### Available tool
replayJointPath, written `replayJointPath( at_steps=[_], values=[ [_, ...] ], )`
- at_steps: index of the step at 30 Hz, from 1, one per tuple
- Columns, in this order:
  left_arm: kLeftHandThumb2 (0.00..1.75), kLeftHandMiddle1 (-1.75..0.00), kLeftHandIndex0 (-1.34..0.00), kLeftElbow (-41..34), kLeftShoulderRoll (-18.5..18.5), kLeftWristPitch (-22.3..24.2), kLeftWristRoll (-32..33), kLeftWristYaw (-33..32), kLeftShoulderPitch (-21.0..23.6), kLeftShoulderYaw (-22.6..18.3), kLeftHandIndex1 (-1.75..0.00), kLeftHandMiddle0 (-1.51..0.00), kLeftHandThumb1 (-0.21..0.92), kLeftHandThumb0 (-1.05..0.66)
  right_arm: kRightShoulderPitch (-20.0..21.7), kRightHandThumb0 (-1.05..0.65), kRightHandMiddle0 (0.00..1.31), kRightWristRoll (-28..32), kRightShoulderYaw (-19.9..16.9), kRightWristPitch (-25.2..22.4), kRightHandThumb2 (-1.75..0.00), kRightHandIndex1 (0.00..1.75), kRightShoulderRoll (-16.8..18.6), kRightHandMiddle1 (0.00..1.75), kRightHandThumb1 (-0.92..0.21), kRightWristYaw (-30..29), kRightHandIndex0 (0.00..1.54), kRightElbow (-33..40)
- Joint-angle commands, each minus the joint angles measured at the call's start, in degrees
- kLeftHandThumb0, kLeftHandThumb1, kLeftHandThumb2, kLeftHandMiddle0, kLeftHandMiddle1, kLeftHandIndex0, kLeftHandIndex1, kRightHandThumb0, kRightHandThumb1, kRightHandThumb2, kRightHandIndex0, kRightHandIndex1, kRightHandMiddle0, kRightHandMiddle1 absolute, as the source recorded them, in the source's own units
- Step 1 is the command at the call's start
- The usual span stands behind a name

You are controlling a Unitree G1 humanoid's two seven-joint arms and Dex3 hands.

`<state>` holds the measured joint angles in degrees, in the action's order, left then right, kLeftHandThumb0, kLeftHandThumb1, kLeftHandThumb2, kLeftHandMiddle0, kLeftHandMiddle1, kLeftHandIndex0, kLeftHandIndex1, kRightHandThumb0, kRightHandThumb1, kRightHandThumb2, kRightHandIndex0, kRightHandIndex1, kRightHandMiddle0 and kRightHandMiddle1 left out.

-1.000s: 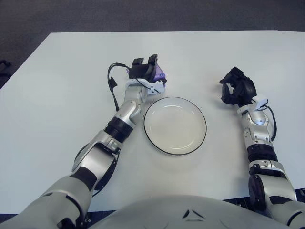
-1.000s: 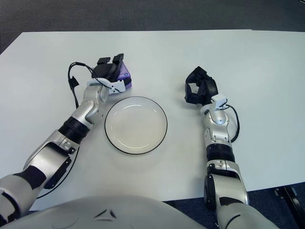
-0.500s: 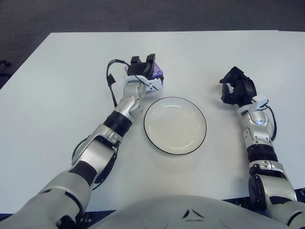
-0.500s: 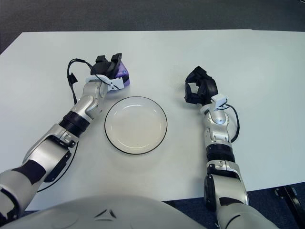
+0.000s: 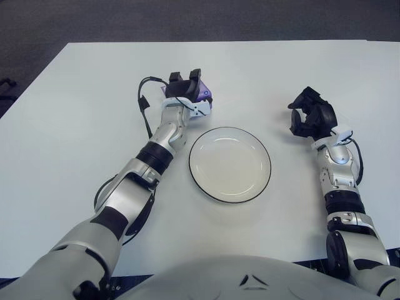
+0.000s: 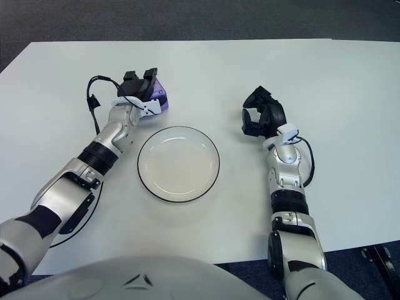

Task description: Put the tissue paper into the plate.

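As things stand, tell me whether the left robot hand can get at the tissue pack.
Probably yes. The left robot hand is already at the purple tissue pack, its fingers over it, with nothing between them. Whether it grips firmly I cannot tell. The plate lies just beside it; the right robot hand is far right.

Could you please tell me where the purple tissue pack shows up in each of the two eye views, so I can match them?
Left eye view: the purple tissue pack sits upper centre-left, under the left hand.
Right eye view: same pack, further left in the picture.
Shared landmark: the plate, just below-right of the pack.
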<state>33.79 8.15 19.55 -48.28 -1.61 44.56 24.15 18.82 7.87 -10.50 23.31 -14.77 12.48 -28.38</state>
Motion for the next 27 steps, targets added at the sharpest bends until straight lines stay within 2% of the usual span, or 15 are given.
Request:
replayJointPath(
  at_steps=[1,3,4,5,6,7,10,12,14,16,19,23,26,27],
  values=[
    [0.82,-1.72,0.0,5.7,-0.3,-0.9,4.0,-0.5,-2.5,-1.5,-0.83,-0.05,0.92,-0.94,-9.7,-0.45,0.55,0.3,0.9,-0.7,-1.21,1.75,4.9,1.75,-0.4,-0.5,1.3,-4.0],
    [0.76,-1.73,0.0,6.4,-0.4,-2.0,5.1,-1.4,-2.5,-2.2,-0.97,-0.09,0.91,-0.86,-9.8,-0.45,0.55,0.4,1.0,-0.7,-1.21,1.75,4.9,1.75,-0.4,-0.4,1.3,-3.7],
    [0.7,-1.74,0.0,6.8,-0.3,-2.7,5.7,-1.7,-2.6,-2.5,-1.09,-0.13,0.89,-0.78,-9.9,-0.45,0.55,0.5,1.0,-0.7,-1.21,1.75,4.9,1.75,-0.4,-0.4,1.3,-3.6],
    [0.79,-1.74,0.0,7.1,-0.2,-3.3,6.1,-2.0,-2.6,-2.7,-1.29,-0.22,0.79,-0.36,-10.0,-0.45,0.55,0.5,1.0,-0.7,-1.21,1.75,4.9,1.75,-0.4,-0.3,1.3,-3.5],
    [0.83,-1.74,0.0,7.4,-0.1,-3.9,6.5,-2.3,-2.7,-2.9,-1.36,-0.26,0.75,-0.21,-10.0,-0.45,0.55,0.5,1.0,-0.7,-1.21,1.75,4.9,1.75,-0.4,-0.3,1.3,-3.4],
    [0.89,-1.74,-0.1,7.7,0.0,-4.4,6.8,-2.6,-2.7,-3.0,-1.5,-0.28,0.69,-0.14,-10.0,-0.45,0.55,0.6,1.0,-0.8,-1.21,1.75,4.9,1.75,-0.4,-0.3,1.3,-3.4],
    [1.03,-1.75,-0.27,9.6,0.6,-6.2,7.4,-4.0,-2.8,-3.4,-1.67,-0.34,0.56,-0.05,-10.0,-0.45,0.55,0.6,1.0,-0.8,-1.21,1.75,4.9,1.75,-0.4,-0.3,1.3,-3.3],
    [1.09,-1.75,-0.32,10.9,0.8,-7.1,7.6,-5.0,-2.7,-3.5,-1.7,-0.36,0.52,-0.03,-10.1,-0.45,0.55,0.6,1.1,-0.9,-1.21,1.75,4.9,1.75,-0.4,-0.4,1.3,-3.2],
    [1.16,-1.56,-0.37,12.2,0.7,-7.8,7.9,-6.4,-2.5,-3.7,-1.73,-0.59,0.41,-0.01,-10.1,-0.45,0.55,0.5,1.1,-0.9,-1.22,1.75,4.9,1.75,-0.4,-0.5,1.3,-3.1],
    [1.23,-1.48,-0.43,13.0,0.4,-8.2,8.7,-7.5,-2.4,-4.3,-1.74,-0.7,0.32,0.0,-10.2,-0.45,0.55,0.5,1.2,-1.0,-1.22,1.75,4.8,1.75,-0.4,-0.6,1.3,-3.0],
    [1.34,-1.41,-0.53,13.9,0.1,-9.0,9.9,-8.7,-2.2,-5.1,-1.74,-0.81,0.2,0.0,-10.3,-0.45,0.55,0.5,1.3,-1.0,-1.22,1.75,4.8,1.75,-0.39,-0.5,1.29,-2.8],
    [1.42,-1.32,-0.62,14.6,-0.3,-10.3,11.5,-10.2,-2.2,-5.8,-1.75,-0.89,0.11,0.0,-10.4,-0.45,0.55,0.6,1.5,-1.0,-1.22,1.75,4.6,1.75,-0.39,-0.2,1.29,-2.7],
    [1.34,-1.59,-0.53,14.9,-0.2,-11.2,12.1,-10.9,-2.2,-5.8,-1.75,-0.62,0.26,0.0,-10.4,-0.46,0.56,0.6,1.5,-1.0,-1.22,1.75,4.6,1.75,-0.39,-0.1,1.3,-2.7],
    [1.33,-1.62,-0.52,15.0,-0.1,-11.6,12.1,-11.3,-2.3,-5.7,-1.75,-0.59,0.28,0.0,-10.4,-0.46,0.56,0.6,1.5,-0.9,-1.22,1.75,4.5,1.75,-0.39,-0.1,1.3,-2.7]
  ],
)
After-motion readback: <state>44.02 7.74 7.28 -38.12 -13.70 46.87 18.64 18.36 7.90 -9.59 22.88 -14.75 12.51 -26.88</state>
